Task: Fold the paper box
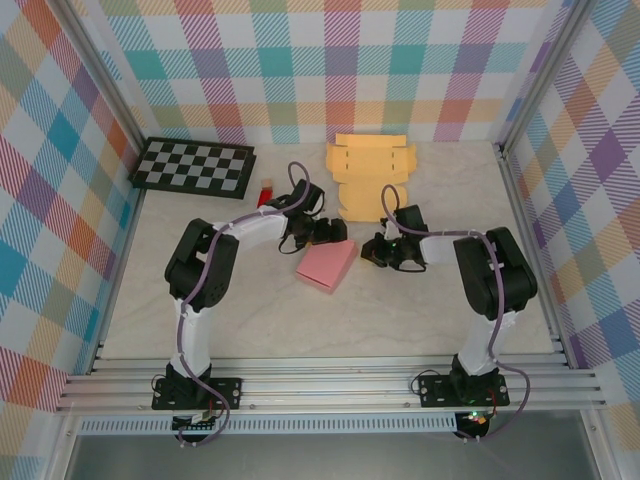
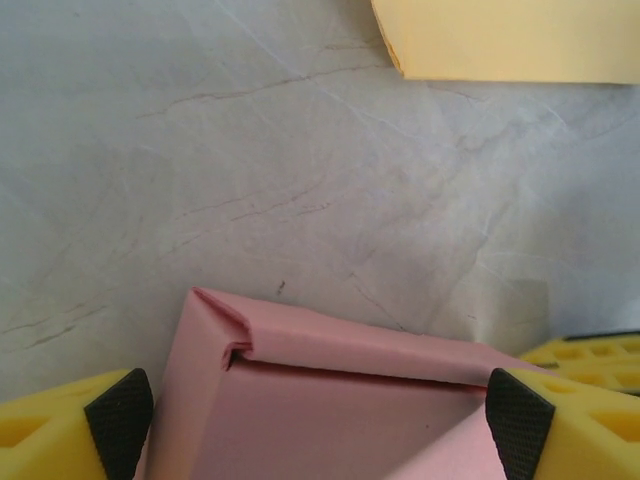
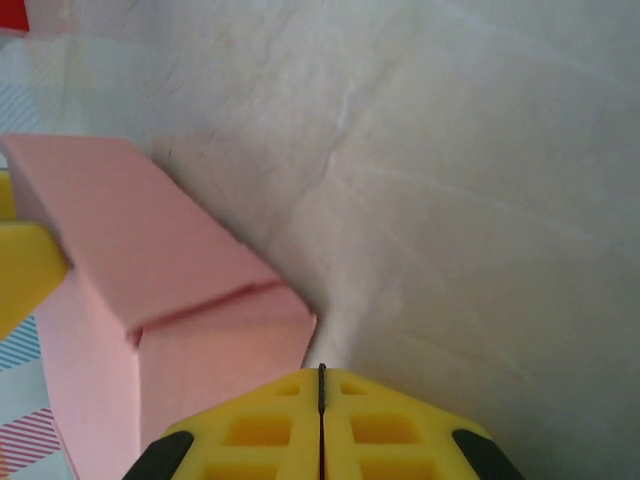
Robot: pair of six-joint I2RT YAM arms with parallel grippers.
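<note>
Two yellow fingers with black pads (image 2: 120, 425) sit at the bottom corners of the left wrist view. The left gripper (image 2: 320, 435) is spread wide, and the pink box (image 2: 330, 400) is straddled between its fingers. Whether the pads press on the box cannot be told.

In the right wrist view, the right gripper (image 3: 320, 405) is closed finger to finger with nothing between, just beside the near corner of the box (image 3: 150, 260).

From above, the box (image 1: 328, 265) is seen on the pale table (image 1: 250, 320), near the middle, between the two grippers. A flat yellow sheet (image 1: 368, 175) with cut tabs lies well apart behind it.

The box is already formed into a closed, slightly wedge-shaped block. One flap is lapped over a side, and a dark slit is left open along that seam. At one corner the paper is creased and stands a little proud.

The final closing step is judged to be in hand. For the next move, the box would need to be steadied by the left gripper while the loose flap is pressed flat by the closed right fingertips, gently, since thin paper is likely to dent.
</note>
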